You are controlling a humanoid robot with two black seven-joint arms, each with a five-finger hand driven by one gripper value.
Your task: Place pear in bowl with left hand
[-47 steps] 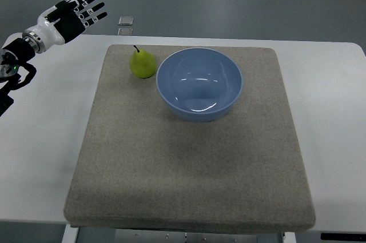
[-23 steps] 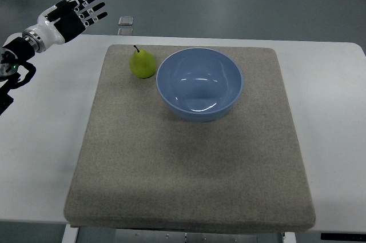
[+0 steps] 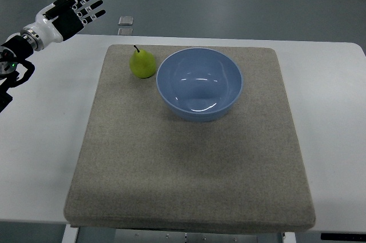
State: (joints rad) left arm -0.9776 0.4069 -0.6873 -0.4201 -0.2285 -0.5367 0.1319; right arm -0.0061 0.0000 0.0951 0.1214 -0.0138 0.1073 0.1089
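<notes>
A green pear (image 3: 142, 63) with a dark stem stands upright on the grey mat (image 3: 189, 168), just left of the blue bowl (image 3: 199, 83) and almost touching its rim. The bowl holds nothing. My left hand (image 3: 73, 10) hovers beyond the table's far left corner, well up and left of the pear, with its black-and-white fingers (image 3: 91, 3) spread and holding nothing. Its arm comes in from the left edge. The right arm does not show.
The mat lies on a white table (image 3: 46, 140). A small pale square object (image 3: 126, 20) lies on the floor past the table's far edge, above the pear.
My left hand has barely moved. The pear and bowl have not moved.
</notes>
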